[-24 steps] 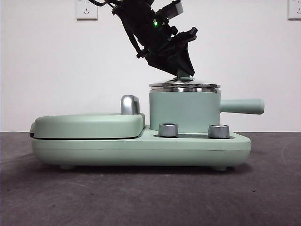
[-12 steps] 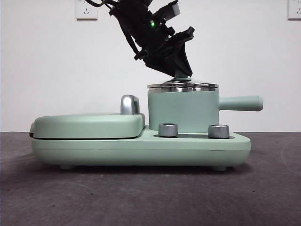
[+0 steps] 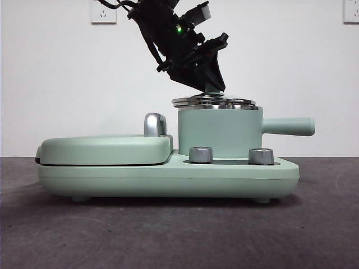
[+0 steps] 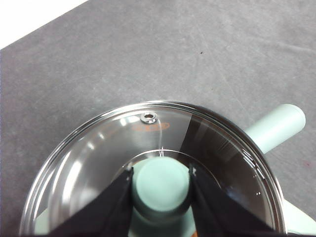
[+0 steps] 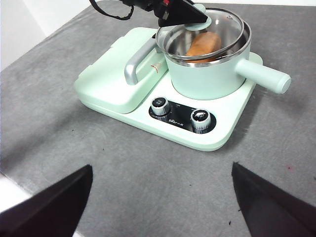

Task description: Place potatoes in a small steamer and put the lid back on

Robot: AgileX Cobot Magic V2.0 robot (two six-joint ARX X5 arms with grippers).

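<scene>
The left gripper [image 4: 160, 185] slants down over the small steamer [image 3: 220, 133], jaws clamped on the lid [image 3: 213, 102] knob. The right gripper [image 5: 160, 197] hangs wide open, empty.

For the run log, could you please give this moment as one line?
left gripper: shut on lid knob | lid: tilted on steamer | potato: inside | right gripper: open, waiting

A dark grey table [image 5: 123, 163] carries one thing directly; a mint-green cooker base [image 5: 222, 126]

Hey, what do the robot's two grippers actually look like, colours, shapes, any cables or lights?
The left gripper has flat matte-black jaws; in the front view its black angular body carries looping black cables, a small green light and a grey block. The right gripper shows two black wedge-shaped jaws.
</scene>
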